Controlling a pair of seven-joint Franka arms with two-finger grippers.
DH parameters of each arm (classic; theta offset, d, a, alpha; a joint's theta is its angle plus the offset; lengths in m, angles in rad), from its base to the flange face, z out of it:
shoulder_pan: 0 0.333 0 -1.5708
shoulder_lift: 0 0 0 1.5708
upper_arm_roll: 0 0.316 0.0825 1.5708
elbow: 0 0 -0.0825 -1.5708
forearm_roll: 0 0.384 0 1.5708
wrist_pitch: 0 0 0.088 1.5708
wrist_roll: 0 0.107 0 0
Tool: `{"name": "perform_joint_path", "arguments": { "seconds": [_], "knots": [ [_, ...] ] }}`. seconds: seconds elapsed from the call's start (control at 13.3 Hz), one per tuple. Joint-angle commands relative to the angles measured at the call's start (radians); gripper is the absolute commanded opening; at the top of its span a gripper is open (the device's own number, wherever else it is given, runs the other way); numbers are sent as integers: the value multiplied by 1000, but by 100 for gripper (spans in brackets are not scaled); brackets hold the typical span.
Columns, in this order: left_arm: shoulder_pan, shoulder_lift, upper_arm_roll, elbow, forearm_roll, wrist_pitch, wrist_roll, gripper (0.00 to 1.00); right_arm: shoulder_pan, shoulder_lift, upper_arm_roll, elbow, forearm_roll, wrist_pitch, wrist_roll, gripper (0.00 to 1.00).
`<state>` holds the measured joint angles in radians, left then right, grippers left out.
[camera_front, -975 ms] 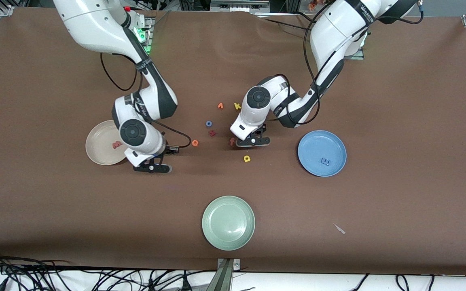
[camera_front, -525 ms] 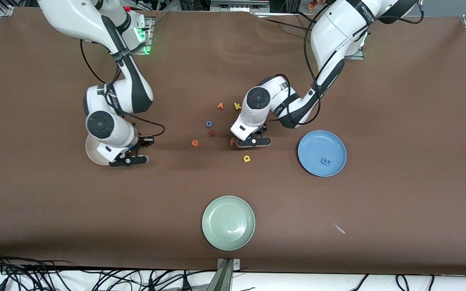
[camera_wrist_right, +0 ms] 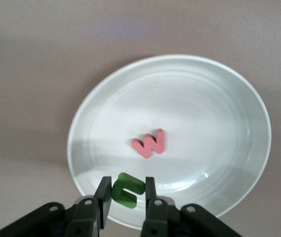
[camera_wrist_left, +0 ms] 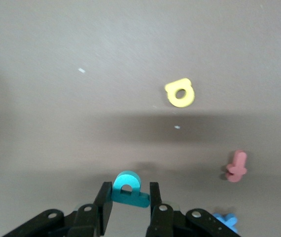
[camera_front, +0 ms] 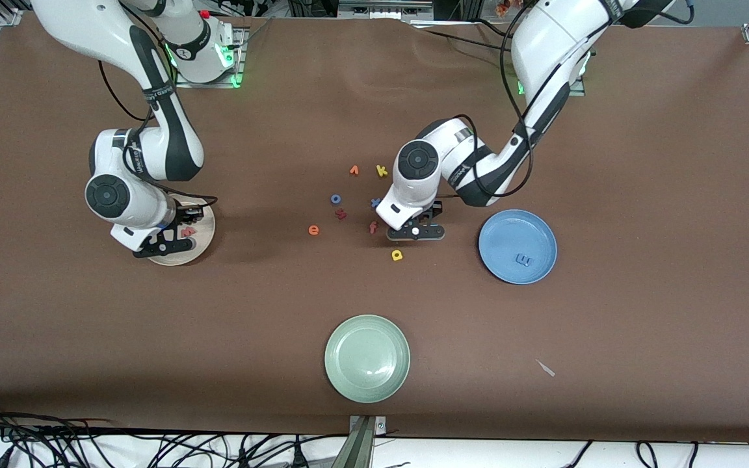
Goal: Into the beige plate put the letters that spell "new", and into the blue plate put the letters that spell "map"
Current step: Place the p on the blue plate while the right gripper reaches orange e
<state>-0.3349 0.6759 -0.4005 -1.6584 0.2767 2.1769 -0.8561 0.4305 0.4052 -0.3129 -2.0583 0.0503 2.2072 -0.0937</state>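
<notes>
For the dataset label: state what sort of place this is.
Most likely a robotics lab workcell. Two white arms are bolted along a brown covered table, cables trail off its edge, and the props are foam letters plus plates, such as the blue plate, not household clutter.

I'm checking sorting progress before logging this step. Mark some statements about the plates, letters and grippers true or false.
1. The right gripper holds the green n over the beige plate. True.
2. The pinkish-red w lies on the bare table. False: it lies in the beige plate.
3. The left gripper is shut on the teal p. True.
4. The blue m is in the pale green plate. False: it is in the blue plate.
5. The yellow a is in the blue plate. False: it lies on the table.
</notes>
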Motion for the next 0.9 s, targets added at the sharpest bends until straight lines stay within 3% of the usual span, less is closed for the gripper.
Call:
{"name": "perform_joint_path", "arguments": {
  "seconds": [0.0, 0.22, 0.53, 0.82],
  "knots": [
    [54, -56, 0, -12, 24, -67, 92, 14, 0, -22, 3, -6, 17, 2, 3, 100],
    [163, -91, -3, -29, 24, -121, 317, 14, 4, -25, 41, 13, 20, 2, 87, 100],
    [279, -110, -4, -79, 24, -124, 595, 14, 10, -13, 165, 58, 20, 20, 328, 100],
    [352, -127, -4, -159, 27, -82, 675, 17, 13, 33, 273, 89, 20, 87, 500, 100]
  ]
}}
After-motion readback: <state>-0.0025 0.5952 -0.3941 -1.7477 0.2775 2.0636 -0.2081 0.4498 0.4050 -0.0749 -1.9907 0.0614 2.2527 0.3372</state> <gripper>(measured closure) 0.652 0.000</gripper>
